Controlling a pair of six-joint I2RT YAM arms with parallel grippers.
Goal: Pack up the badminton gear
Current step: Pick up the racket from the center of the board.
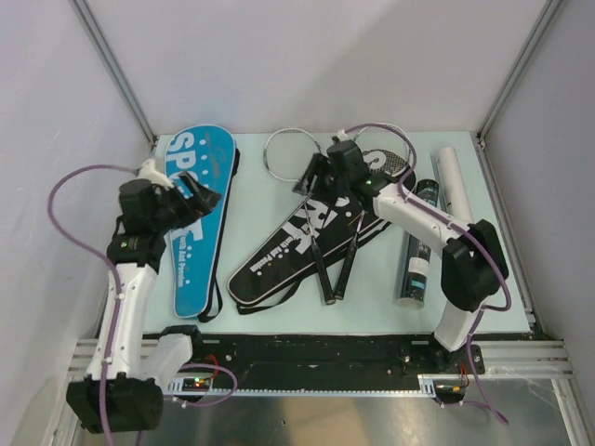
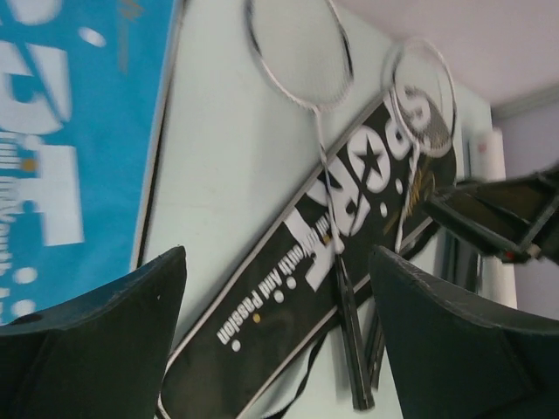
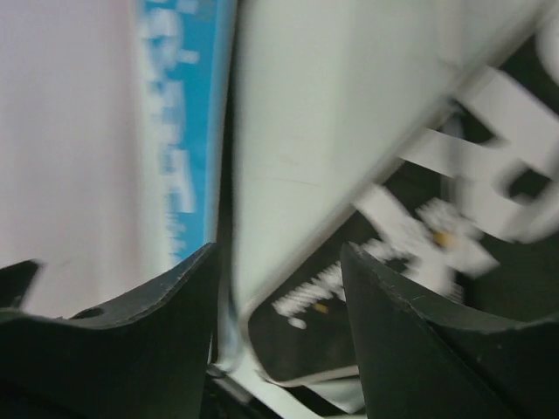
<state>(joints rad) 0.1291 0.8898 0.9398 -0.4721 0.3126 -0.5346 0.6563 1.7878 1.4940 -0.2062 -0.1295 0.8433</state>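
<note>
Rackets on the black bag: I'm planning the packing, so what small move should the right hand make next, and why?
Probably lower the right hand onto one of the rackets, at its shaft, and close: both lie atop the black bag, not inside, and that hand hovers open and empty above them.

White arm links (image 1: 125,307), black joints (image 1: 139,209), purple cables (image 1: 67,177); black wedge-shaped claw fingers (image 2: 96,340).
</note>
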